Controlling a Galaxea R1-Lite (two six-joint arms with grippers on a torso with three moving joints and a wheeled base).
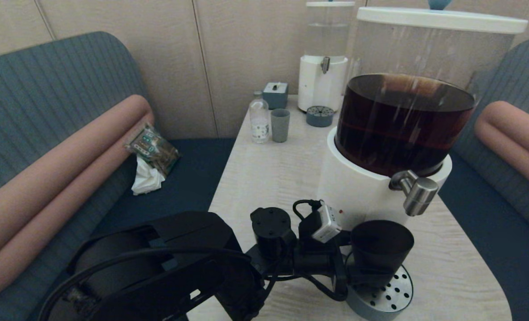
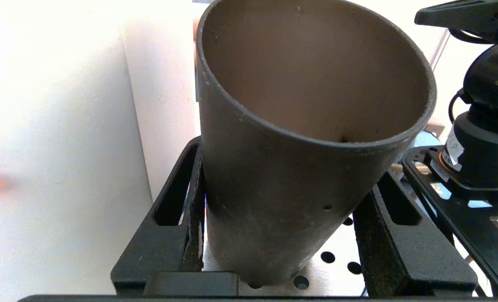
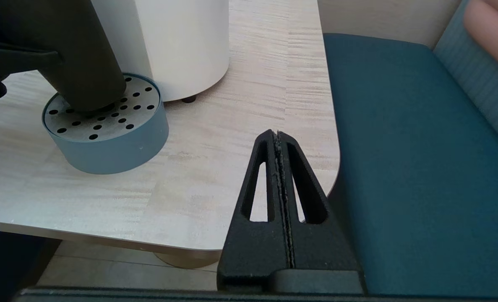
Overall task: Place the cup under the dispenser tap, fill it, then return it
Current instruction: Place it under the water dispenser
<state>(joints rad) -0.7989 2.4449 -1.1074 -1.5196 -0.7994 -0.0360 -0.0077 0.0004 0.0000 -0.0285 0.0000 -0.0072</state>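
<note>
The left gripper (image 1: 362,272), jaws clamped on the cup (image 1: 381,249), holds it upright on the perforated drip tray (image 1: 391,296) beneath the dispenser tap (image 1: 418,192), apparently to catch the pour. The right gripper (image 3: 279,167), jaws closed, idles off the worktop (image 3: 232,126) edge.

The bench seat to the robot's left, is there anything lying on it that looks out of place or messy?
Yes. A crumpled snack packet and a wadded white tissue lie on the blue seat against the pink bolster; they look like litter. The tabletop shows no spill, and the cup stands on the drip tray.
</note>
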